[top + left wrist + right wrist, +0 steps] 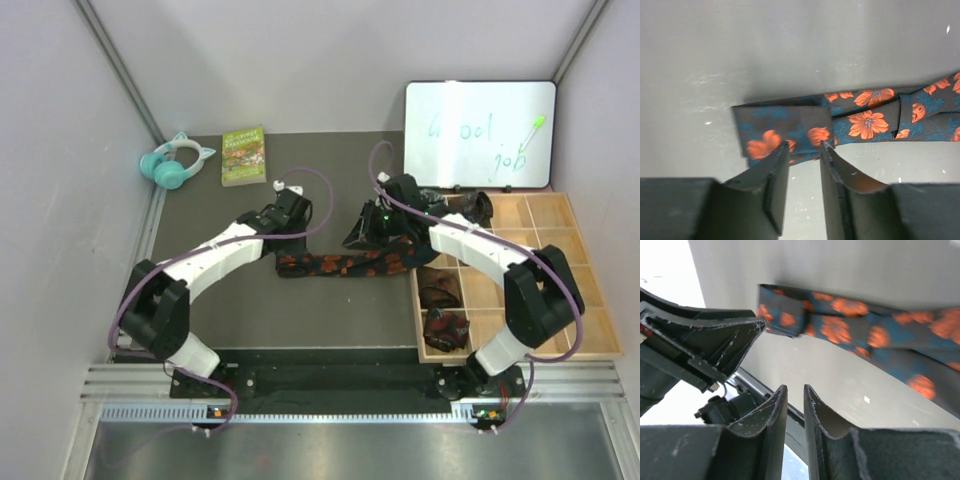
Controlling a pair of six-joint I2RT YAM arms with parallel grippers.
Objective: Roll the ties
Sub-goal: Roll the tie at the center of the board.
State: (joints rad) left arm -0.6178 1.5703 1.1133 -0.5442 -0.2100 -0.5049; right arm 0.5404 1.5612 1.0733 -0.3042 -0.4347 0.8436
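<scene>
The flowered tie [345,265] [860,122] [850,325] lies flat across the middle of the dark table [330,320], running from just below the left gripper [282,245] [804,146] to the edge of the wooden tray [540,215]. Its left end is folded back on itself. The left gripper's fingers [777,170] are slightly parted, tips over the near edge of that fold. The cloth lies flat between them and nothing is pinched. The right gripper [362,232] [794,386] hangs over the tie's middle stretch, barely parted and empty. Its wrist view shows bare table through the slit and the left gripper [725,340] close by. Four dark rolls [438,288] [447,328] sit in tray compartments. At the back are a whiteboard [478,135], a book [243,155] and headphones [178,162].
</scene>
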